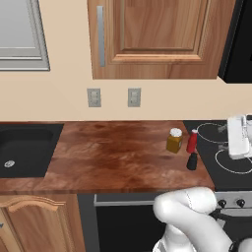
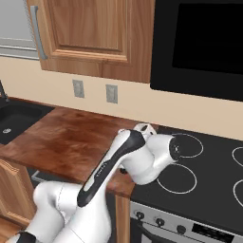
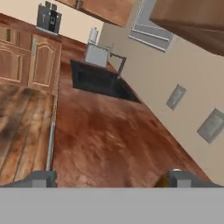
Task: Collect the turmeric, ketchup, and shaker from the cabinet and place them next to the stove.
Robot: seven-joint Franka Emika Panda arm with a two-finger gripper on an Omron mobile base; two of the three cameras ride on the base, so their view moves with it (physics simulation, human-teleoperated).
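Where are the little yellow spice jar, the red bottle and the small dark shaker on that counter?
turmeric (image 1: pixel 173 142), left base view, on the amber glass body.
ketchup (image 1: pixel 192 142), left base view, on the red body.
shaker (image 1: pixel 192 161), left base view, on its dark side.

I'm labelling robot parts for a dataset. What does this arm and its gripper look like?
The arm is glossy white with rounded, bulbous links, a dark stripe along one link and a dark round joint cap. The gripper ends in two small grey, blocky fingertips. No cables show.
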